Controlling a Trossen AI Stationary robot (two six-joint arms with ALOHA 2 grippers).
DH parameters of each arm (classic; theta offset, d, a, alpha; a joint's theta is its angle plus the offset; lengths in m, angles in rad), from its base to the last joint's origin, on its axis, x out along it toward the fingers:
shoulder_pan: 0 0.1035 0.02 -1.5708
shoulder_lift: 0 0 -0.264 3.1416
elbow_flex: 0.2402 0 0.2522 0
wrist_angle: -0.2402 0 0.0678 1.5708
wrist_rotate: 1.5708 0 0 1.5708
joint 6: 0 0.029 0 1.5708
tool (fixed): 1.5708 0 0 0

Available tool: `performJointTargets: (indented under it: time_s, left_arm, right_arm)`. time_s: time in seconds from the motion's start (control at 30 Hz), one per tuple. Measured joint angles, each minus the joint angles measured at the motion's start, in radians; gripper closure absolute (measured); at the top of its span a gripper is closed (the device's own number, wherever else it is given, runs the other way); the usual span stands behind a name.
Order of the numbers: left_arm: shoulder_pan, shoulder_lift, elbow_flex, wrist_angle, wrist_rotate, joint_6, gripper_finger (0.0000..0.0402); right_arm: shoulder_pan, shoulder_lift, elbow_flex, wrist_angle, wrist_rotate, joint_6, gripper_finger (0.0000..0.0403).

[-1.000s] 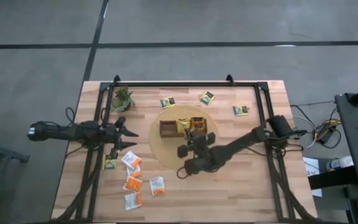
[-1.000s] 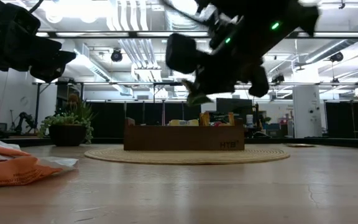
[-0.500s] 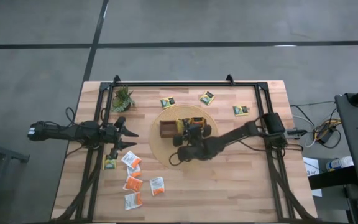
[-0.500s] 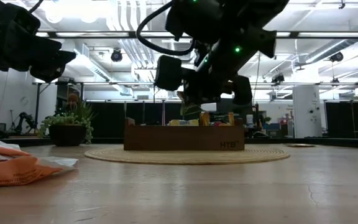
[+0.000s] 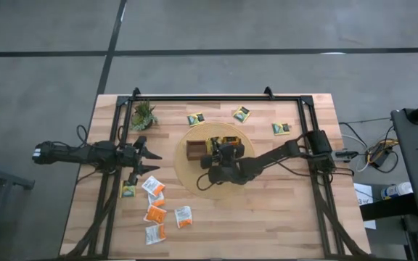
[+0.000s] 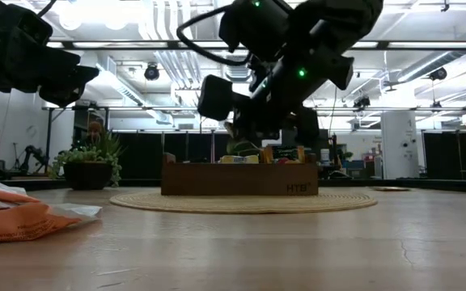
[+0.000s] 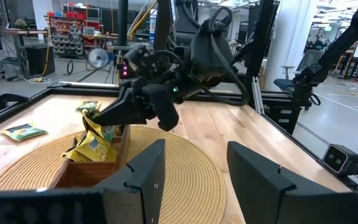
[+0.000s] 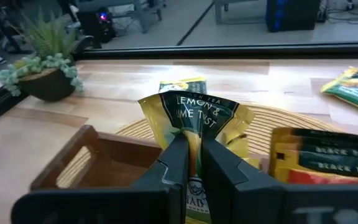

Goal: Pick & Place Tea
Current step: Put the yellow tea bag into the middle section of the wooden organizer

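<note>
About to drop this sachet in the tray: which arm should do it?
Right. Its end effector is shut on the sachet just above the tray. The left end effector waits open, off the mat.

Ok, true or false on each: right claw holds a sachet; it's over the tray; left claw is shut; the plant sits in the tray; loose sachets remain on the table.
1. Right claw grips a yellow sachet: true.
2. It hangs over the tray: true.
3. Left claw is shut: false, it is open and empty.
4. The plant sits in the tray: false, it stands on the table near a far corner.
5. Orange sachets lie loose on the table: true.
</note>
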Motion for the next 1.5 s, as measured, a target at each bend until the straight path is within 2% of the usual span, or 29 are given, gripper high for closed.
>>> performJointTargets:
  time_s: [0.23, 0.4, 0.87, 1.0, 1.13, 1.5]
  left_arm:
    - [0.0, 0.0, 0.0, 0.0, 0.0, 0.0, 0.0235]
    - [0.0, 0.0, 0.0, 0.0, 0.0, 0.0, 0.0235]
    - [0.0, 0.0, 0.0, 0.0, 0.0, 0.0, 0.0235]
    - [0.0, 0.0, 0.0, 0.0, 0.0, 0.0, 0.0235]
    - [0.0, 0.0, 0.0, 0.0, 0.0, 0.0, 0.0235]
    - [0.0, 0.0, 0.0, 0.0, 0.0, 0.0, 0.0235]
  right_arm:
    - [0.0, 0.015, -0.052, 0.122, 0.023, 0.007, 0.0374]
    - [0.0, 0.067, -0.038, 0.234, 0.019, -0.088, 0.0374]
    - [0.0, 0.089, -0.013, 0.228, 0.014, -0.147, 0.0374]
    - [-0.005, 0.089, -0.013, 0.227, -0.049, -0.161, 0.0372]
    - [-0.011, 0.087, -0.013, 0.227, -0.068, -0.171, 0.0349]
    - [-0.009, 0.064, -0.014, 0.218, -0.066, -0.265, 0.0237]
